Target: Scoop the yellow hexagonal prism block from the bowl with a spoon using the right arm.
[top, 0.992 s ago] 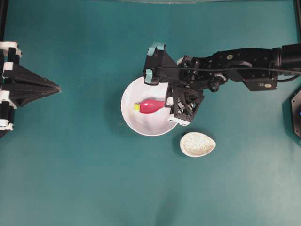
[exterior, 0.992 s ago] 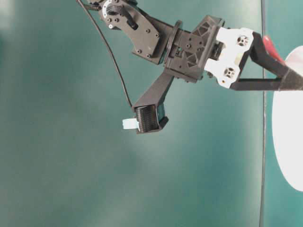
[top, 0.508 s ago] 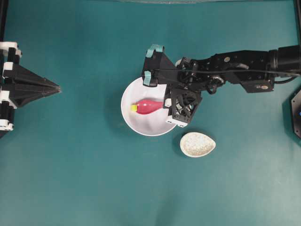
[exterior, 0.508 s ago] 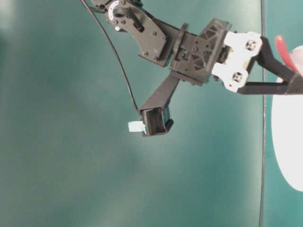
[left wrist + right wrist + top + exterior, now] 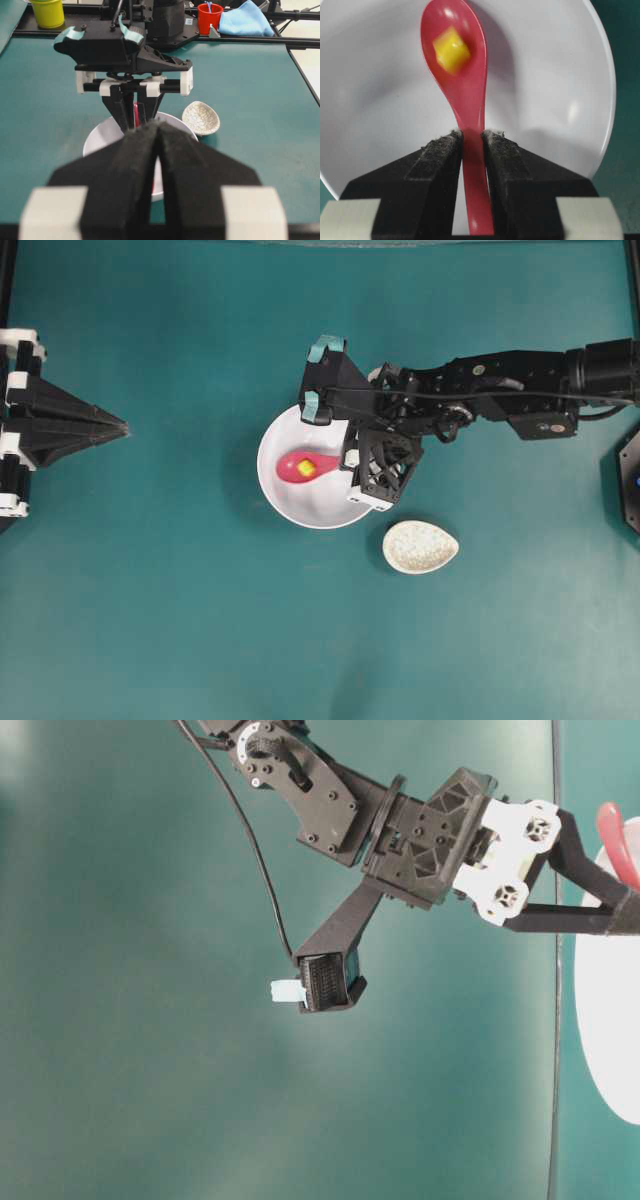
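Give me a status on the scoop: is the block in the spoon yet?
Done: the yellow block sits inside the spoon scoop. In hand: the right gripper is clamped on the spoon handle, scoop over the bowl. Left: lift it clear of the bowl without tipping. The left gripper sits shut and idle.

Evenly lit teal tabletop (image 5: 180, 620)
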